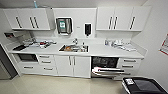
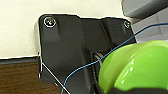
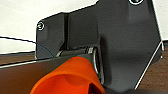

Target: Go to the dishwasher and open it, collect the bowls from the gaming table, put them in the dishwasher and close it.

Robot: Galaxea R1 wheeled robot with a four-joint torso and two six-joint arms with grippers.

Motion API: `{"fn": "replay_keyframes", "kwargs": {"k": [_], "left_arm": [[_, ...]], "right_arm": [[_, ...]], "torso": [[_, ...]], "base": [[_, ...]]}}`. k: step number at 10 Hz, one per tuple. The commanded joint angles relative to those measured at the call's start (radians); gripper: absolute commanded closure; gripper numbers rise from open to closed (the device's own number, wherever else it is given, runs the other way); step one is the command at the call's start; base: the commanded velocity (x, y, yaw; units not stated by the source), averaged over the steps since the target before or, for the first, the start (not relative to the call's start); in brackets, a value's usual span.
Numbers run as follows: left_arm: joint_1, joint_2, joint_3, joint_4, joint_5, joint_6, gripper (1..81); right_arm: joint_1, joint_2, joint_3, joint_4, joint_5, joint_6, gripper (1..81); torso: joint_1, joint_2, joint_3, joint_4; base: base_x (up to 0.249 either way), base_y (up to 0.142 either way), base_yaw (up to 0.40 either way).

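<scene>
The dishwasher (image 1: 105,65) stands open under the white counter, right of the sink. Its door (image 1: 108,71) is folded down and the dark inside with racks shows. A glossy green bowl (image 2: 135,67) sits close before the left wrist camera, with my left gripper (image 2: 130,89) shut on its lower edge. An orange bowl (image 3: 71,76) is seen just as close in the right wrist view, held in my right gripper (image 3: 93,87). Both bowls hang clear of any surface. The gaming table is out of view.
White counter (image 1: 100,53) with a sink (image 1: 73,48), clutter at both ends, wall cabinets above. Drawers (image 1: 130,63) flank the dishwasher on its right. A dark boxy object (image 1: 142,86) stands at the near right. Pale floor (image 1: 57,85) lies between me and the cabinets.
</scene>
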Motion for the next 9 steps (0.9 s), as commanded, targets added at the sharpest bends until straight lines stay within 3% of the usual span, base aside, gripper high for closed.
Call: {"fn": "replay_keyframes", "kwargs": {"k": [1,9], "left_arm": [[-0.031,-0.021,-0.003,0.001,0.028,0.001,81.1],[-0.032,-0.021,-0.003,0.002,0.028,0.002,81.1]], "right_arm": [[0.034,0.003,0.006,-0.010,-0.047,-0.003,81.1],[0.031,0.002,0.008,-0.010,-0.047,-0.003,81.1]], "torso": [[0.000,0.000,0.000,0.000],[0.000,0.000,0.000,0.000]], "base": [[0.133,0.000,0.000],[0.133,0.000,0.000]]}}
